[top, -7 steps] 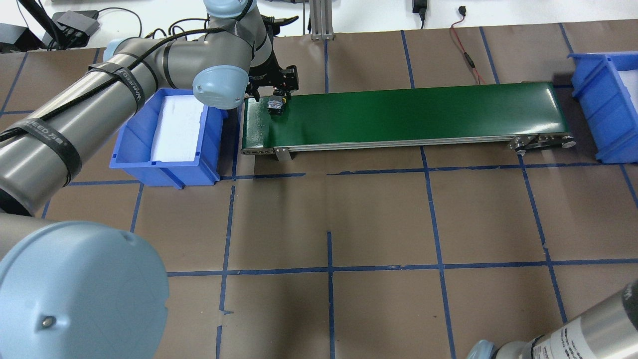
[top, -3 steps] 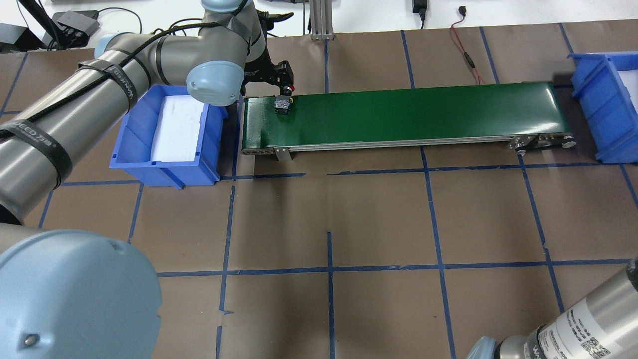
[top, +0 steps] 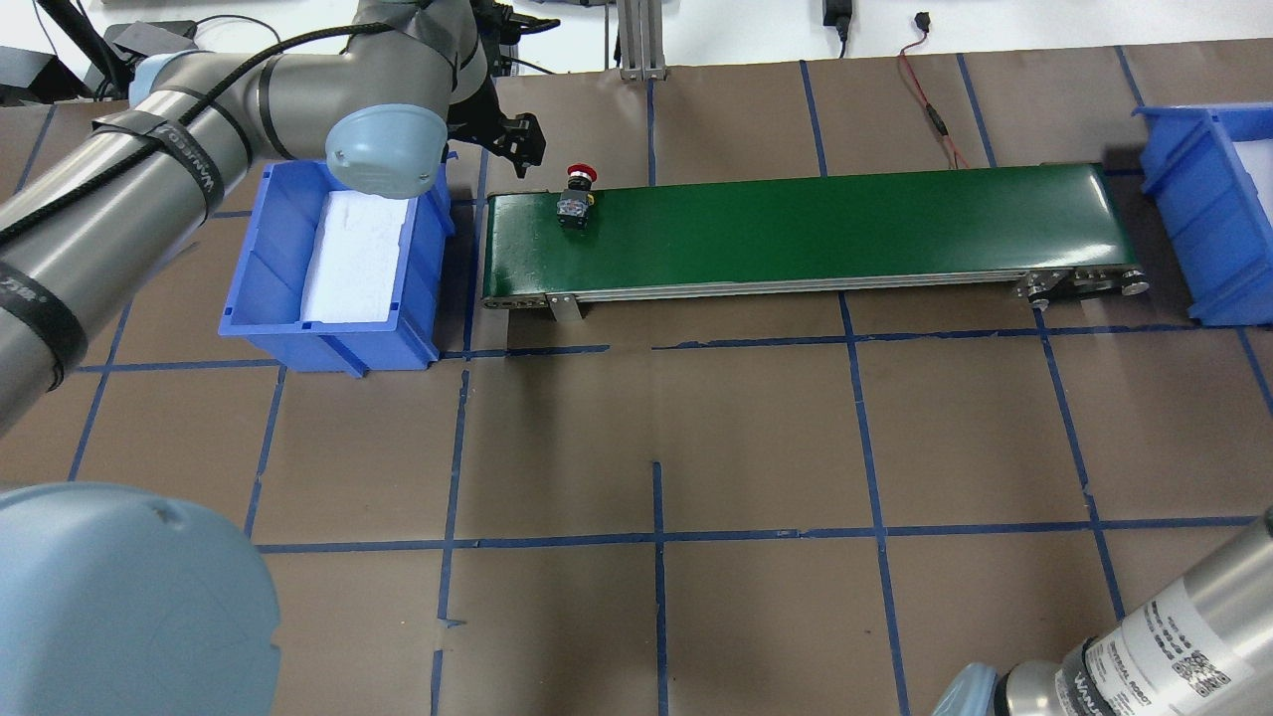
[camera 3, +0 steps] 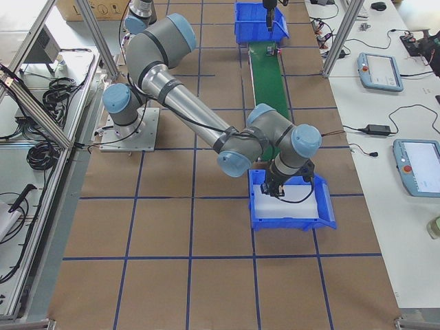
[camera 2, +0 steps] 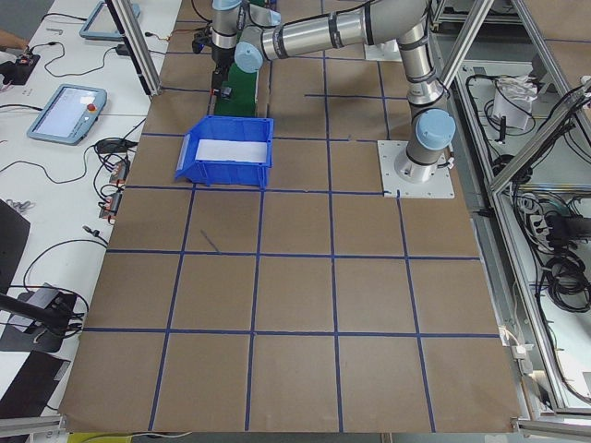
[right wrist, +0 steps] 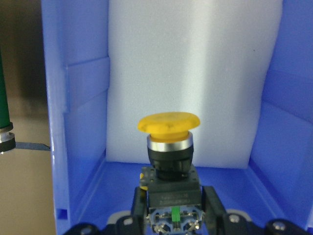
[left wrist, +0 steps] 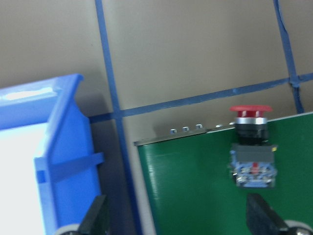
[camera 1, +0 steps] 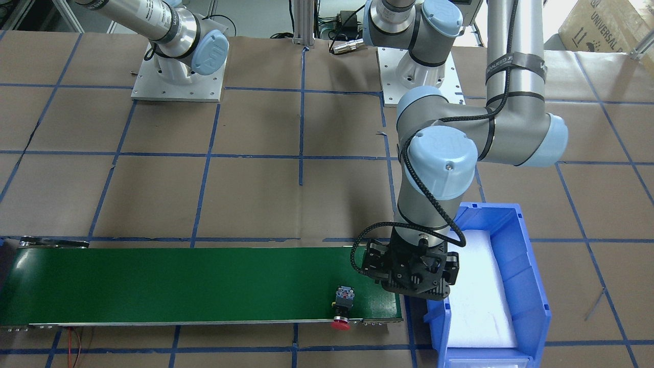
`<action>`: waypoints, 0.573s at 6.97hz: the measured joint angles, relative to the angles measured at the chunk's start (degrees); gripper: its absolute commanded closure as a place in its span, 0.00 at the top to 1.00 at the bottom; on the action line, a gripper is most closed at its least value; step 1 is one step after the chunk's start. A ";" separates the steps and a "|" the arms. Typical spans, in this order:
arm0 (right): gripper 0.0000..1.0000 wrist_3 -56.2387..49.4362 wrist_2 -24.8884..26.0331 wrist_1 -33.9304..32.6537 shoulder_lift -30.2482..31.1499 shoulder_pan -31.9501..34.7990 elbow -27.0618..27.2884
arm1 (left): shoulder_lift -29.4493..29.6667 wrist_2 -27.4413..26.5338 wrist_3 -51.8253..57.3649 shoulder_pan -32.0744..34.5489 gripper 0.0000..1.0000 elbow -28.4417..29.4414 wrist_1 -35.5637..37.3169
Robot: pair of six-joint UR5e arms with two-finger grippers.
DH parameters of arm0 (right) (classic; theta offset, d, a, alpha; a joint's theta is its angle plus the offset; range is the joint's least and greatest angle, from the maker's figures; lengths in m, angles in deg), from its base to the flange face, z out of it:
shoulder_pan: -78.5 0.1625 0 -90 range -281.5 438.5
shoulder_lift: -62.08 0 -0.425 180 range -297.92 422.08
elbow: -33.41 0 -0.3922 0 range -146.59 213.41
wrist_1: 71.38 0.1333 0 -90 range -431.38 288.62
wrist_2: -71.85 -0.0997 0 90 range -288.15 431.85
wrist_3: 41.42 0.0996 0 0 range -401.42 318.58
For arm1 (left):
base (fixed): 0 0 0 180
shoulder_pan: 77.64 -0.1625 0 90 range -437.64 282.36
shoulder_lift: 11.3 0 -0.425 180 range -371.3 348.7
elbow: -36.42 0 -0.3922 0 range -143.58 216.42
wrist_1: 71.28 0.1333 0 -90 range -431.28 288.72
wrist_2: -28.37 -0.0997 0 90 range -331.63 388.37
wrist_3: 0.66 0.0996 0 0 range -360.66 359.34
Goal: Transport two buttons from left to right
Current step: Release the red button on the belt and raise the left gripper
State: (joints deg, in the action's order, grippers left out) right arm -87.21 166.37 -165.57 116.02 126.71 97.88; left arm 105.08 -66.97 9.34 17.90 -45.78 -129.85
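Red button on belt — yellow button in right gripper.
Red one lies on its side at the belt's left end, cap past the far edge. Left gripper hangs wide, empty, beside left bin. Yellow clamped over right bin.

The table is covered with brown paper and divided into squares by blue tape lines. A green conveyor belt is set along the side away from the robot. A blue bin lined with white foam is placed just beside its left end, and a second blue bin just beside its right end. A red-capped button is laid on the belt near the left end, with its cap overhanging the far edge.
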 measured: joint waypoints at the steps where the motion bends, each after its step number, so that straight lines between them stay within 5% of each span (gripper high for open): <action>1: 0.07 0.00 -0.03 -0.02 -0.51 -0.15 -0.24 | -2.29 0.02 3.56 -1.35 1.00 -1.51 -0.02; 4: 0.08 0.00 -0.04 -0.33 -1.68 -0.22 -0.86 | -6.94 0.76 12.10 -2.35 1.00 -4.50 -1.50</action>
State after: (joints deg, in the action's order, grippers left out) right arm -87.22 166.33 -165.89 114.34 126.49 97.02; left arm 98.14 -66.21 21.44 15.54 -50.27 -131.36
